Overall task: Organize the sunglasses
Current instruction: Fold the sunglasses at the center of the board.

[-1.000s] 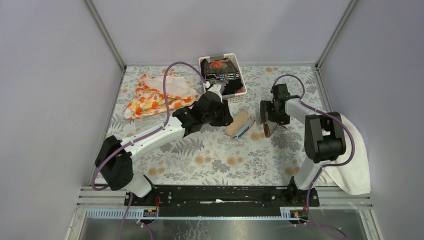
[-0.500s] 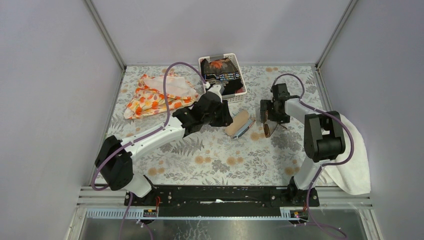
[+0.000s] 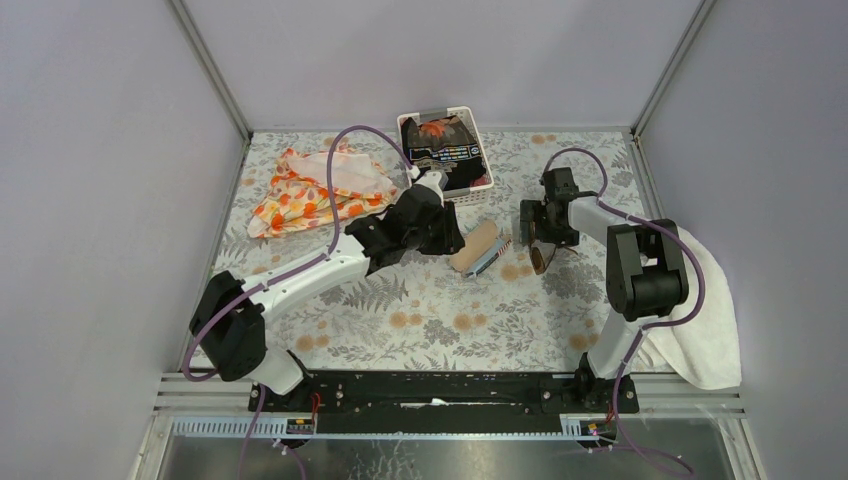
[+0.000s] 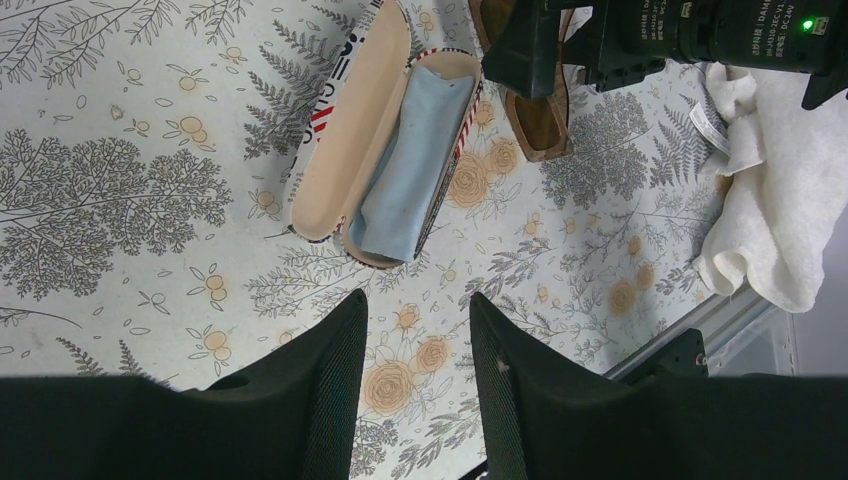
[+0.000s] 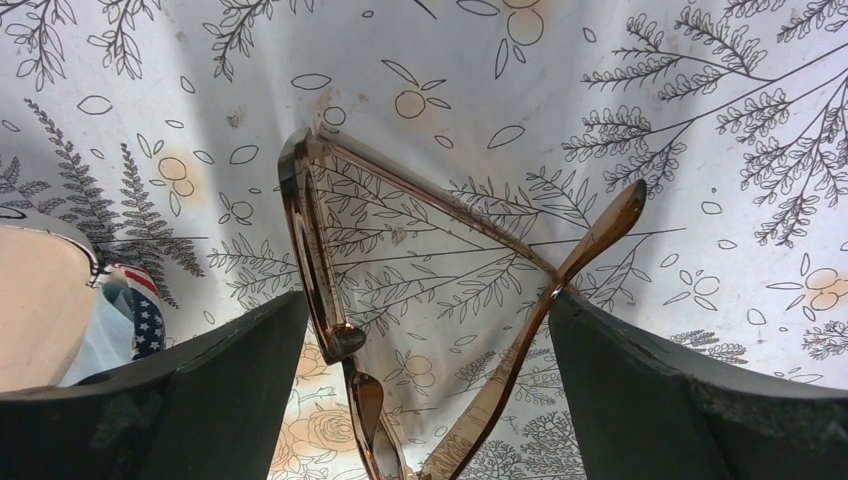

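Note:
The sunglasses (image 5: 312, 240) lie on the floral table cover with thin brown temple arms crossed, and my right gripper (image 5: 428, 300) stands open astride them. The frame sits by its left finger (image 5: 230, 380), and the crossed arms reach its right finger (image 5: 660, 390). From above, the sunglasses (image 3: 541, 259) are just under the right gripper (image 3: 538, 238). The tan case (image 4: 350, 130) lies open beside them, a light blue cloth (image 4: 405, 165) inside. My left gripper (image 4: 418, 300) hovers open and empty short of the case (image 3: 474, 246).
A white basket (image 3: 472, 196) with dark items stands at the back middle. An orange floral cloth (image 3: 320, 185) lies back left. A white towel (image 3: 710, 325) hangs over the right edge beside the right arm's base.
The right arm has stayed almost still around the sunglasses. The left arm and the case have not moved.

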`<action>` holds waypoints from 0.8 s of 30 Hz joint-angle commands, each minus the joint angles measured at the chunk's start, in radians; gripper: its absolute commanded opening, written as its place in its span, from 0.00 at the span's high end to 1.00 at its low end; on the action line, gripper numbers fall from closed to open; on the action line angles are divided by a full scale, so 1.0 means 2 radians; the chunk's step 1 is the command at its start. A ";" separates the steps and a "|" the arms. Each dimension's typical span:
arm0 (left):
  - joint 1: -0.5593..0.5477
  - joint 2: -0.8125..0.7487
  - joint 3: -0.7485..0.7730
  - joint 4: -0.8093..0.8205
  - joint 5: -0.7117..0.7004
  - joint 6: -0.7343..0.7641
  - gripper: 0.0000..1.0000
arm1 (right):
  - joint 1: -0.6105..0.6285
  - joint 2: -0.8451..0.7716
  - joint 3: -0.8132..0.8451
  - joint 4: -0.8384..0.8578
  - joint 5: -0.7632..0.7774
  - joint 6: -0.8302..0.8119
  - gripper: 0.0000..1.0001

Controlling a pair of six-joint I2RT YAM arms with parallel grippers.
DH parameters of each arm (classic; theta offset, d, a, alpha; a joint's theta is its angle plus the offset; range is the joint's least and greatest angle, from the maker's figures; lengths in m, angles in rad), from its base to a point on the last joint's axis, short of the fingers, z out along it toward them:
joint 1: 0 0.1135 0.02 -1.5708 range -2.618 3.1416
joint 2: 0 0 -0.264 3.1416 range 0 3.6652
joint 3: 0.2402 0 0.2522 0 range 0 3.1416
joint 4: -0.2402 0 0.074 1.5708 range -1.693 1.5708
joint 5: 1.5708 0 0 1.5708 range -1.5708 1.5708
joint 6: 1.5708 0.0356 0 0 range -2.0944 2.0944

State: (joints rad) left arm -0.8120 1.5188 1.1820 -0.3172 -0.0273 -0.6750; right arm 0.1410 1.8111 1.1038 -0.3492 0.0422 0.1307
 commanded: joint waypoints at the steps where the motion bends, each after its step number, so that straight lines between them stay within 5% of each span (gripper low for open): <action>1: -0.004 -0.016 -0.009 0.002 -0.008 -0.001 0.52 | -0.002 -0.005 0.006 -0.007 -0.011 -0.002 0.01; 12: -0.004 -0.016 -0.008 0.002 -0.008 -0.001 0.52 | -0.002 -0.044 0.013 -0.007 0.021 -0.008 0.00; 24: -0.004 -0.017 -0.007 0.002 -0.004 0.001 0.52 | -0.002 0.002 0.000 0.032 0.023 -0.028 0.00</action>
State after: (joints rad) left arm -0.8120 1.5116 1.1774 -0.3172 -0.0269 -0.6750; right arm 0.1410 1.7771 1.1038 -0.3256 0.0704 0.1055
